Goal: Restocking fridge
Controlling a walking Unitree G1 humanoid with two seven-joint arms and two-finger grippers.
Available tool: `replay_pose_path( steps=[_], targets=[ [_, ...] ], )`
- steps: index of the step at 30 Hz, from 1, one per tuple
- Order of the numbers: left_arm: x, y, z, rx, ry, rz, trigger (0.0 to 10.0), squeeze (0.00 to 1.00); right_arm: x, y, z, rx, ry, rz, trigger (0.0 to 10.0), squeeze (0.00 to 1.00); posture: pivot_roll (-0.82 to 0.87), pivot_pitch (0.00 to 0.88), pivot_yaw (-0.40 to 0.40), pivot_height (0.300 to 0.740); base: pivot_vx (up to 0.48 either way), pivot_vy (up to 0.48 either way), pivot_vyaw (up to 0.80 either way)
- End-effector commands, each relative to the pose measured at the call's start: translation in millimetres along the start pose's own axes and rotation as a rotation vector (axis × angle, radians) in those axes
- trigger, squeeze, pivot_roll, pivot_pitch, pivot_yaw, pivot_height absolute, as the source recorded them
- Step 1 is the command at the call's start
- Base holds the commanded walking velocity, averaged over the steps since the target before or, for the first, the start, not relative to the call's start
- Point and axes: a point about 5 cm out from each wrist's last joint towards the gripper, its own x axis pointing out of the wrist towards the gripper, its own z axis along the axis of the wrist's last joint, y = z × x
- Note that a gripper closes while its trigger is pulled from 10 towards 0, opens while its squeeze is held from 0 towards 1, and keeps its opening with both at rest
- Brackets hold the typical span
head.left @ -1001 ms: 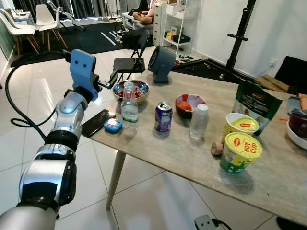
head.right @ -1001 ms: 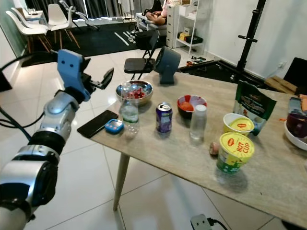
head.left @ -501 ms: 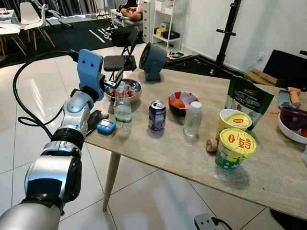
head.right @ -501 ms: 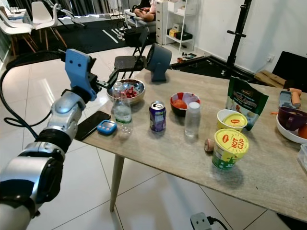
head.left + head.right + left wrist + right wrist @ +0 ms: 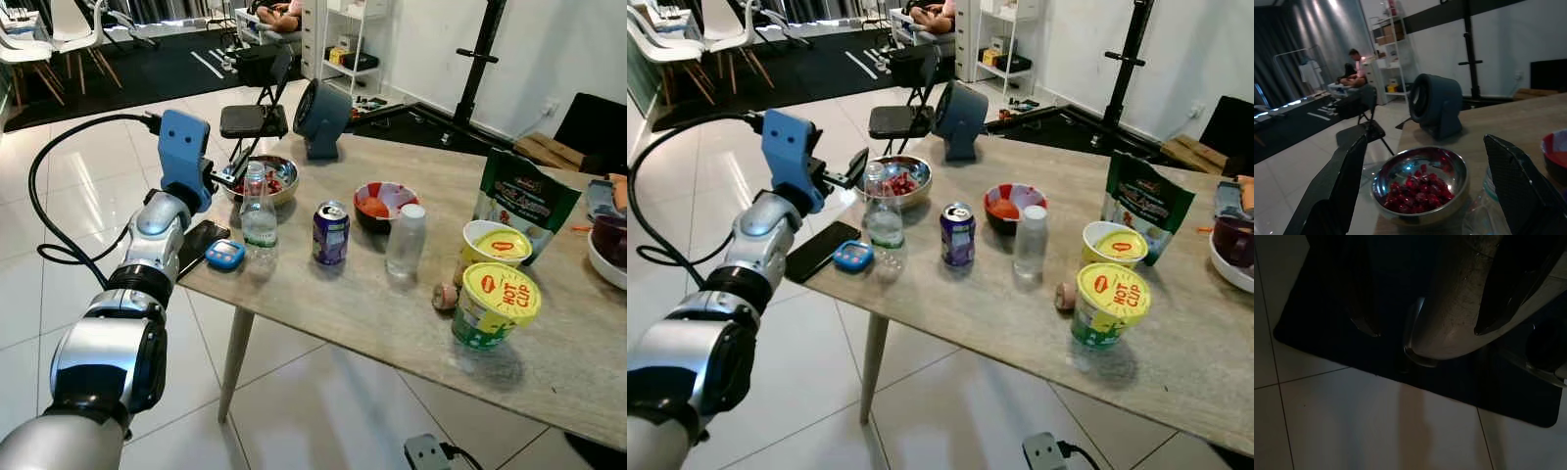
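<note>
Left eye view: two bottles, one can, two lidded cups.

The left tool hangs with its 2 fingers spread at the surface's left corner, just beside the clear water bottle. Right behind that bottle sits the steel bowl of red bits, and the dark fan stands further back. Below the tool, a black phone and a small blue gadget lie near the edge. A purple can stands apart from the bottle, with bare surface between them. The near strip of surface ahead of the can lies open.
</note>
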Motion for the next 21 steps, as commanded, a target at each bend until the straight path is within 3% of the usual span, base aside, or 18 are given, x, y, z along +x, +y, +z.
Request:
replay_pose_path(
  steps=[1,8,11,21],
  targets=[
    [9.3,-10.1,10,-0.01,-0.034,-0.062,10.0,0.0,-10.1,0.5,-46,0.027,0.155,-0.014,10.0,0.0,-0.09,0.127,0.058,0.74,0.0,0.0,0.0],
    [16.7,-20.3,22,-0.017,-0.098,-0.134,10.0,0.0,-10.5,1.1,-47,0.033,0.151,-0.014,10.0,0.0,-0.1,0.135,0.061,0.74,0.0,0.0,0.0],
    [23.2,-33.5,30,-0.013,-0.139,-0.21,10.0,0.0,-10.2,1.5,-46,0.035,0.146,-0.013,10.0,0.0,-0.1,0.145,0.061,0.74,0.0,0.0,0.0],
    [23.2,-42.7,19,-0.009,-0.075,-0.227,10.0,0.0,-10.2,0.0,-45,0.035,0.141,-0.014,10.0,0.0,-0.11,0.154,0.058,0.74,0.0,0.0,0.0]
  ],
)
